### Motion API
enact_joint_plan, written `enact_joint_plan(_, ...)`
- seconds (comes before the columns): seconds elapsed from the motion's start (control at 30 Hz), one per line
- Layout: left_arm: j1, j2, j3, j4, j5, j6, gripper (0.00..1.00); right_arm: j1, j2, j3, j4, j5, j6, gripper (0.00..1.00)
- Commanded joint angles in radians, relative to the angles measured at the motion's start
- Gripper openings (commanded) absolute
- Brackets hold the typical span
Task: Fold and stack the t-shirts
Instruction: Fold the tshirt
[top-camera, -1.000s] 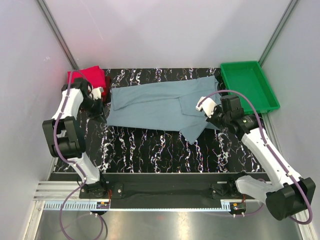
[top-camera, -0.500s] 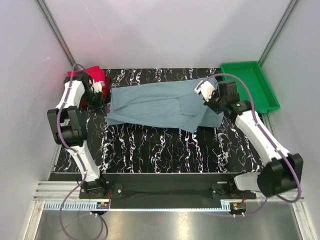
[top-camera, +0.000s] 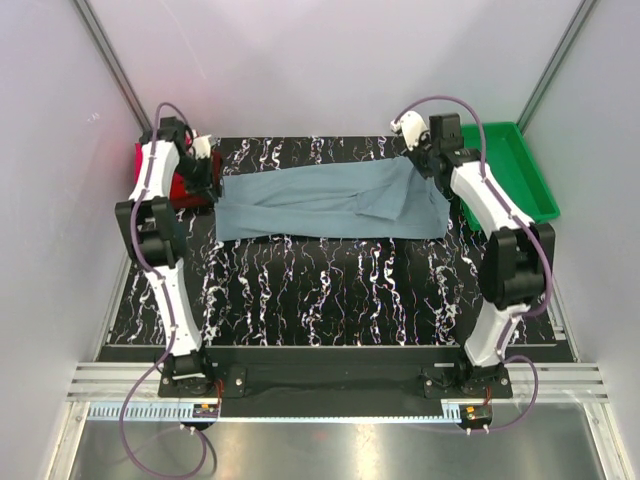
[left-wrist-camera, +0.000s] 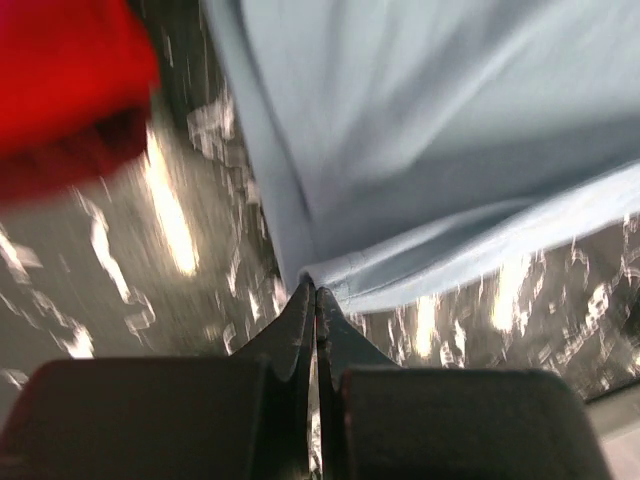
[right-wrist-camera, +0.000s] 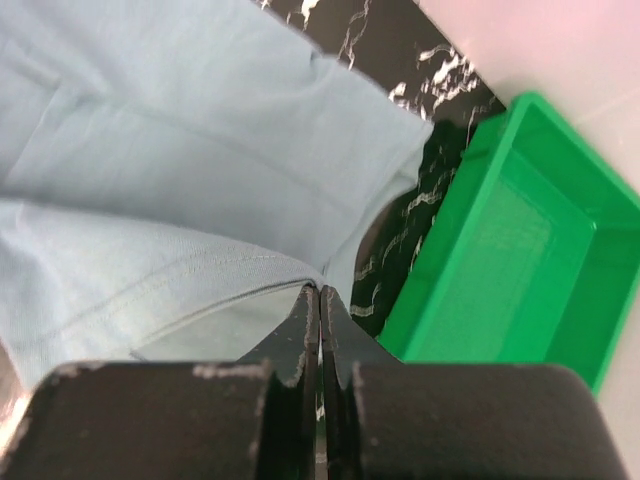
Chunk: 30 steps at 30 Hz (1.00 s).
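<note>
While the grey-blue t-shirt (top-camera: 320, 205) lies stretched across the table's (top-camera: 330, 290) far half, the left jaws pinch its left corner, fully closed, near the red t-shirt (left-wrist-camera: 70, 80); the right jaws, closed likewise, pinch its right hem.

Table (top-camera: 330, 290): blue shirt (top-camera: 320, 205), red shirt (top-camera: 184, 190), tray (top-camera: 522, 165)

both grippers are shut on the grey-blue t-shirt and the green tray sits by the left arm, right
No, the top external view shows the green tray by the right arm. Left gripper and right gripper are shut on the grey-blue t-shirt.
</note>
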Motion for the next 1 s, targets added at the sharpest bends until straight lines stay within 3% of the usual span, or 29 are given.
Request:
enact_joint_plan(0.0, -0.030, 0.053, 0.137, 0.023, -0.016, 0.019, 0.00, -0.005, 0.070, 0.124, 0.057, -0.017, 0.039, 0.00)
enact_joint_plan(0.2, -0.047, 0.137, 0.226, 0.085, -0.076, 0.007, 0.00, -0.007, 0.248, 0.282, 0.065, -0.008, 0.045, 0.00)
enact_joint_plan(0.43, -0.053, 0.168, 0.273, 0.128, -0.155, -0.007, 0.00, -0.023, 0.340, 0.406, 0.086, 0.032, 0.056, 0.00)
enact_joint_plan(0.97, -0.050, 0.199, 0.292, 0.207, -0.242, -0.030, 0.00, -0.056, 0.442, 0.472, 0.104, 0.056, 0.056, 0.00)
